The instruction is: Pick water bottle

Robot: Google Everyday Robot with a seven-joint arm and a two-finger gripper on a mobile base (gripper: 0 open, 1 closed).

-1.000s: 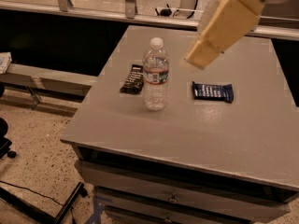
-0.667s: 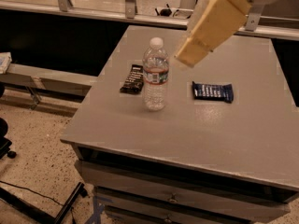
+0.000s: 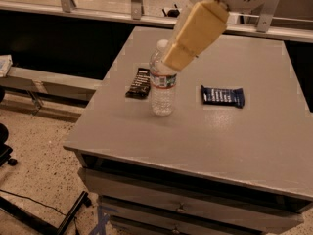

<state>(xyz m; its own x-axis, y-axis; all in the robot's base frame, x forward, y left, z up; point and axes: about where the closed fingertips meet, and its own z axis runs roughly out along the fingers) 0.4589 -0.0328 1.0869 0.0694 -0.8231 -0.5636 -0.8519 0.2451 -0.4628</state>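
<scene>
The water bottle (image 3: 163, 89) stands upright on the grey table (image 3: 234, 141), left of centre. It is clear and ribbed, with a white cap and a narrow red and blue-green label band. My gripper (image 3: 178, 58) hangs from the upper right, cased in cream yellow, and its tip overlaps the bottle's shoulder and upper right side in the camera view. Whether it touches the bottle I cannot tell.
A dark flat snack wrapper (image 3: 138, 82) lies just left of the bottle. A dark blue wrapper (image 3: 222, 96) lies to its right. A drawer unit (image 3: 186, 202) sits under the table. A speckled floor with a cable (image 3: 34, 180) lies at left.
My gripper has moved left and down from over the table's right middle until its tip overlaps the bottle's top. The bottle and both wrappers have not moved.
</scene>
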